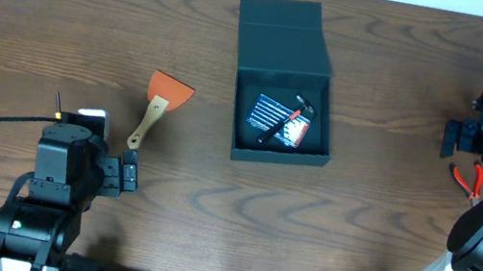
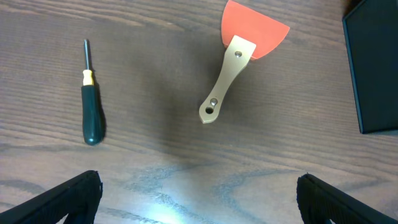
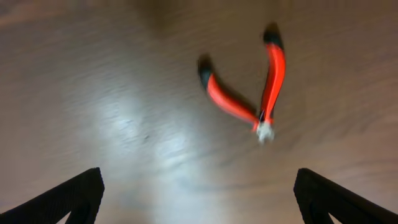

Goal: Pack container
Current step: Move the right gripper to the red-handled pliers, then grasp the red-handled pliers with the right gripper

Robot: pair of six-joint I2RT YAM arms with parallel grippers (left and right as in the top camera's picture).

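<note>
The dark teal-grey container (image 1: pixel 277 155) stands open at the table's centre, its flap lid (image 1: pixel 282 30) laid back. Inside lie a blue striped card (image 1: pixel 271 114) and a black and red tool (image 1: pixel 291 119). An orange-bladed scraper (image 1: pixel 161 103) with a tan handle lies left of it, also in the left wrist view (image 2: pixel 239 62). A green-handled screwdriver (image 2: pixel 92 112) lies further left. My left gripper (image 2: pixel 199 199) is open and empty, short of the scraper. Red-handled pliers (image 3: pixel 249 93) lie spread on the table. My right gripper (image 3: pixel 199 196) is open and empty near them.
The container's corner (image 2: pixel 373 68) shows at the right edge of the left wrist view. In the overhead view my left gripper (image 1: pixel 126 176) is at the front left, and my right gripper (image 1: pixel 460 139) is at the far right, just above the pliers (image 1: pixel 469 181).
</note>
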